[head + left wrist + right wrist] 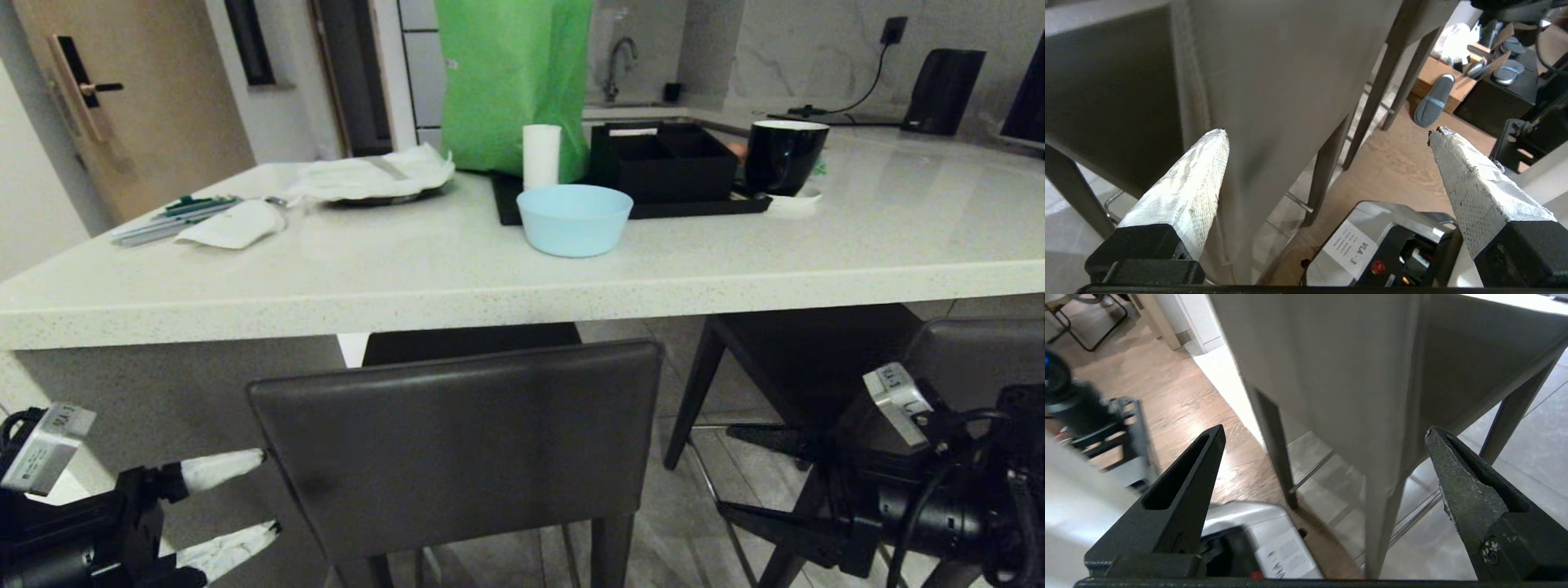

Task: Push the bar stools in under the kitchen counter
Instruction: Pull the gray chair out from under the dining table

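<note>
down at the bottom corners of the head view i've got both arms low, one on each side of the near bar stool (465, 441). left claw (265, 492) has its white-wrapped fingers (220, 469) spread wide apart, tips right at the left edge of the stool's backrest, nothing between them. whether the upper tip is touching the leather or just shy of it, i can't say. from the left wrist view that claw (1327, 134) looks straight at the grey backrest panel, one finger in front of it, the other out over wood floor (1392, 163).

right claw (727, 469) is over on the far side, black fingers also well apart and empty, sitting low in the gap between the two stools. right wrist view has it (1325, 433) facing a stool's back and slim dark legs.

near stool stands with its seat partly under the kitchen tabletop (408, 286), backrest out on my side of the edge. second bar stool (816, 359) is off to the right, seat tucked under the slab.

up top: pale blue bowl (574, 219), black tray (637, 208) with a black organiser box (665, 163), black mug (784, 155), green bag (510, 82), white roll (541, 155).
</note>
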